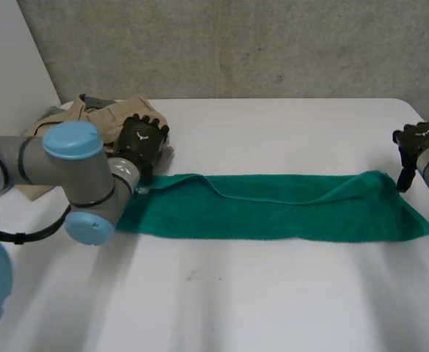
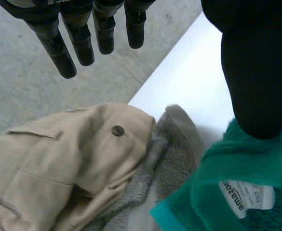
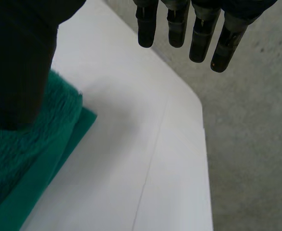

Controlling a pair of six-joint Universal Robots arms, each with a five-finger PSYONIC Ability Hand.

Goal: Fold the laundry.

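Observation:
A green towel lies folded lengthwise in a long strip across the middle of the table. My left hand hovers at the strip's far left corner, fingers straight and spread, thumb over the green towel near its white label. My right hand stands at the far right corner, fingers straight, thumb just above the towel's corner. Neither hand holds cloth.
A beige garment on a grey towel lies heaped at the table's far left, just beyond my left hand; in the left wrist view the beige garment and grey towel adjoin the green corner. The table's right edge is close to my right hand.

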